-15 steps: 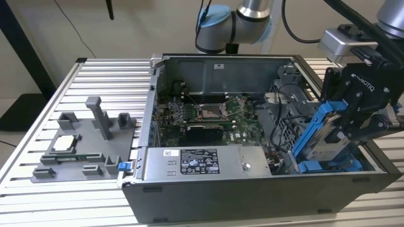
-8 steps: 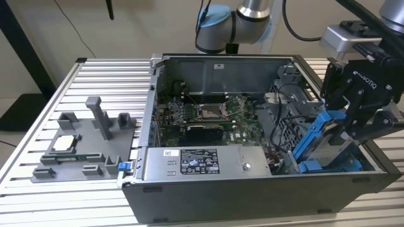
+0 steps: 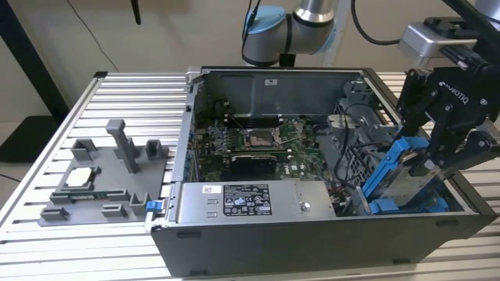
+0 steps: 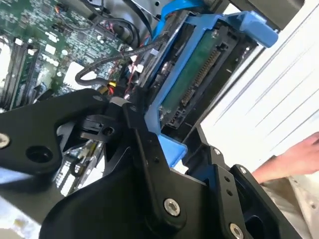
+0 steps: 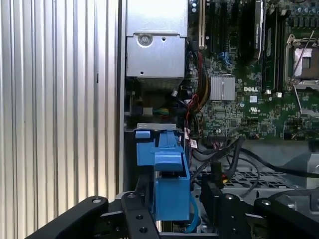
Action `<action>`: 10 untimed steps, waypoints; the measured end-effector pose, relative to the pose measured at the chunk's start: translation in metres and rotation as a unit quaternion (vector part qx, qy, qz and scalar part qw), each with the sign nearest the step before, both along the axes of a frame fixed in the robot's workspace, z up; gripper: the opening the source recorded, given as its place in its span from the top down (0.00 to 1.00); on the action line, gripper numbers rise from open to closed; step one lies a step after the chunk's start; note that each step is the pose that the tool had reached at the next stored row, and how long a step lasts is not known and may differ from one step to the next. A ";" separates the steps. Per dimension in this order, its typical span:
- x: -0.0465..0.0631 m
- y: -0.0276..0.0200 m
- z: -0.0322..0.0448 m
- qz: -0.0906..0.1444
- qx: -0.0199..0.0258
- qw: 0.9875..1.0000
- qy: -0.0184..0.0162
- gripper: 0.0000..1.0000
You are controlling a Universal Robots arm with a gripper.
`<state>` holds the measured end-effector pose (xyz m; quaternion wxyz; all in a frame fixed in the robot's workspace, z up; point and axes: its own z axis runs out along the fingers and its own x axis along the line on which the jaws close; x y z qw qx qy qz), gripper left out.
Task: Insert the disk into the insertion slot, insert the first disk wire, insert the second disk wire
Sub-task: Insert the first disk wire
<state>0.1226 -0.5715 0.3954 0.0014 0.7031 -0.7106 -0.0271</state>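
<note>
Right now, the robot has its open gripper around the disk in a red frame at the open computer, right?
Not quite: the frame is blue, not red, as the exterior view shows. The gripper does stand open around the disk, tilted on edge, at the open computer.

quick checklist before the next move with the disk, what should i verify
1. Tool grip on the disk: not ok, open around its blue frame.
2. Disk seated in the slot: not ok, it leans at an angle with just its lower end down in the case.
3. Wires clear of the disk: cannot tell, black ones run right beside it.
4. People clear: not ok, a hand lies close to the tool in the second wrist view.
</note>
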 end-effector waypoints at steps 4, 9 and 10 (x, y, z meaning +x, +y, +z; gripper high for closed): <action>-0.004 0.0000 -0.0006 -0.009 0.016 1.000 0.000 0.00; -0.009 -0.0001 -0.0007 -0.018 0.032 0.999 0.000 0.00; -0.009 -0.0005 -0.0007 -0.018 0.032 0.999 0.000 0.00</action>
